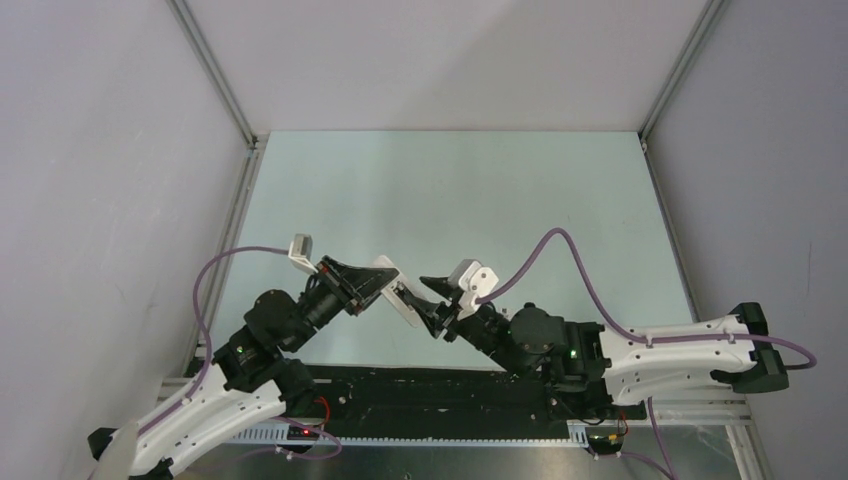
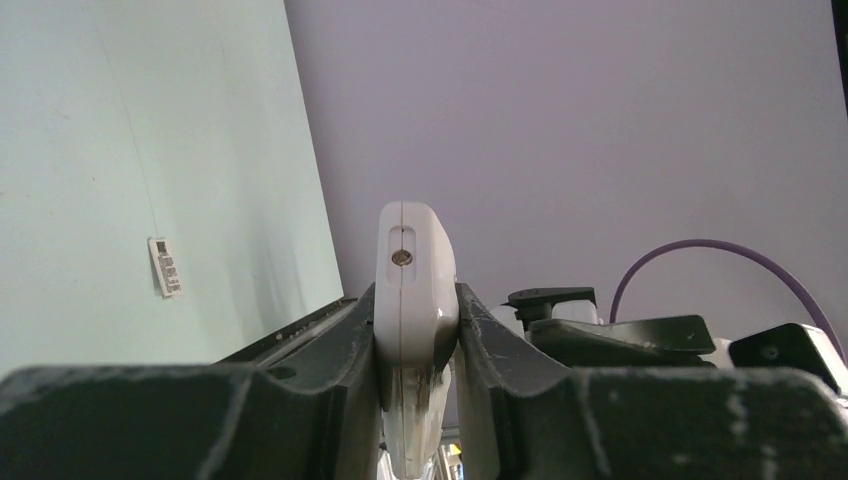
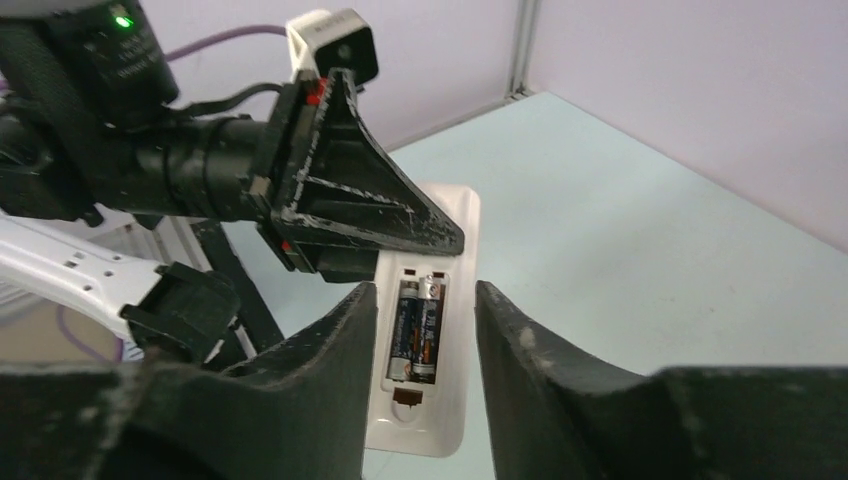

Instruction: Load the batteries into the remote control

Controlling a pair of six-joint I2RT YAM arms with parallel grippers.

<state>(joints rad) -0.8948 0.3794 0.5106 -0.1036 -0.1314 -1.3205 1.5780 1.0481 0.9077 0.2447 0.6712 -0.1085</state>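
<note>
The remote control [image 1: 406,301] is a white slab held off the table between the two arms, with my left gripper [image 1: 388,284] shut on one end of it. In the left wrist view the remote control [image 2: 414,270] stands edge-on, clamped between both jaws of my left gripper [image 2: 417,305]. The right wrist view shows its back [image 3: 437,412] with the compartment uncovered and two batteries [image 3: 419,327] lying side by side inside. My right gripper [image 3: 427,292] is open, its jaws in front of the remote's battery side without touching it; the same gripper [image 1: 433,303] faces the remote's free end.
A small white piece with dark print [image 2: 165,266] lies flat on the pale green table [image 1: 450,190]. Grey walls [image 1: 100,150] close in the left, right and back. Purple cables [image 1: 560,245] loop over both arms.
</note>
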